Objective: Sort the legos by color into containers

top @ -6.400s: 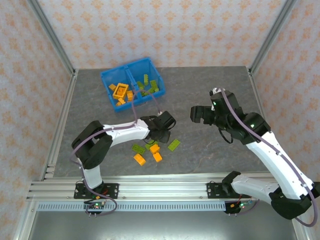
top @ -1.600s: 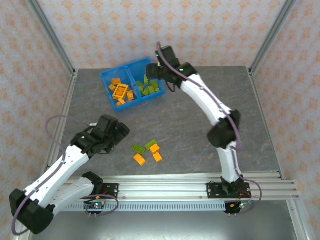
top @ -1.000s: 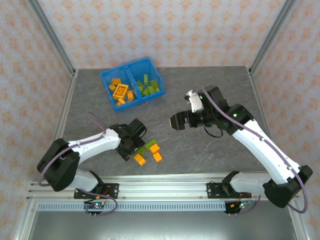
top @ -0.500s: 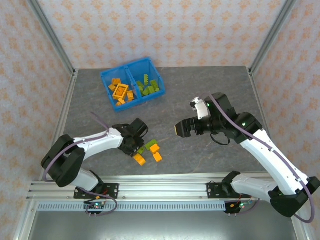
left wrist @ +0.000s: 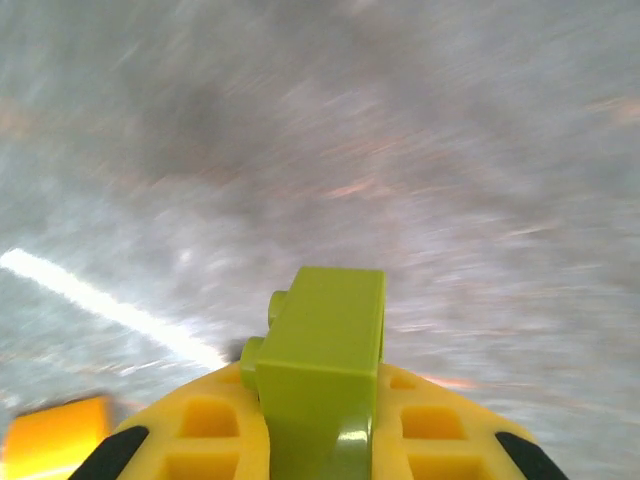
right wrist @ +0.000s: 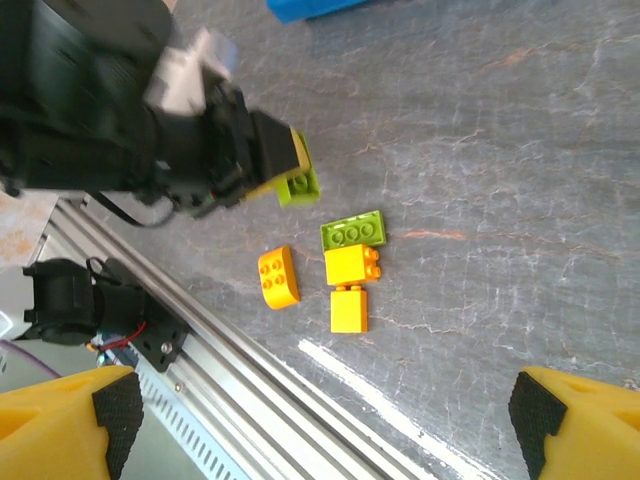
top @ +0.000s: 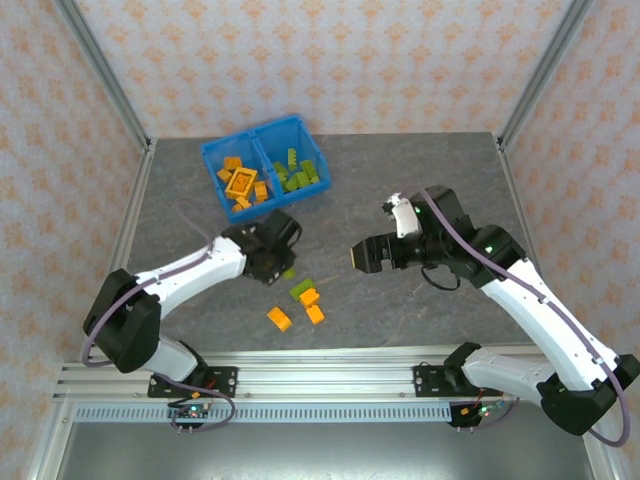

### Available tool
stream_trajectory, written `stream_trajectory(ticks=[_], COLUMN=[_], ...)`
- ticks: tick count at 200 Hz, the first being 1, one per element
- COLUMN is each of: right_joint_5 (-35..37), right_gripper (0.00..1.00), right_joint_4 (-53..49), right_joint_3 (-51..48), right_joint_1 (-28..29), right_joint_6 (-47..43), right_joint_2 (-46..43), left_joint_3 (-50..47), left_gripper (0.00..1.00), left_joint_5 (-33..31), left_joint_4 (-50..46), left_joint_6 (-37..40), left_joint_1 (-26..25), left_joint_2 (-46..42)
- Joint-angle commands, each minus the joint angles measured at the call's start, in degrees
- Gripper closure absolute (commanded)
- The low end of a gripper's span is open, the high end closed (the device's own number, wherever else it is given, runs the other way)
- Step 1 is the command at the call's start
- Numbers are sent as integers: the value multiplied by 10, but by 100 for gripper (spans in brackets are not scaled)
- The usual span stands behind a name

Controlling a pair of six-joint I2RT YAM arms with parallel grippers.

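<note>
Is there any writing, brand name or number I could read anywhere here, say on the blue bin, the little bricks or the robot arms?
None: no word, number or sign can be read.
The blue bin shows no label.
The green brick in the left pincer has plain faces, and its studs are too blurred to show any lettering.
The wallpaper has only a repeated orange ornament.

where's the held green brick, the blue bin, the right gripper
held green brick (left wrist: 328,325), left wrist view, bottom centre
blue bin (top: 248,136), top external view, far wall
right gripper (top: 356,257), top external view, just right of centre
</note>
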Motion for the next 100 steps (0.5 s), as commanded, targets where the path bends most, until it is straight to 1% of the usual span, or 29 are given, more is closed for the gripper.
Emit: stream_trajectory(ticks=[1,24,54,60,100], right_joint_5=[70,101,108,110,123], right_gripper=[4,4,4,4,4], right_joint_4=[40,49,46,46,39], right_joint_3=[-6,-11,-9,-8,-5], right_joint_1=[3,3,3,3,3], right_joint_6=[34,47,54,56,60], right_joint_2=[-36,-45,-46,-46,-50], left_joint_3=[117,248,430,473,764], left_gripper=[96,95,95,95,96], left_joint_5=[-63,-91,-85,-90,-154], left_joint_4=[-47,-58,-70,-74,-113], left_joint_6=[91,152,190,196,257], left_joint_1=[44,84,126,132,163], left_joint_2=[29,110,242,282,497])
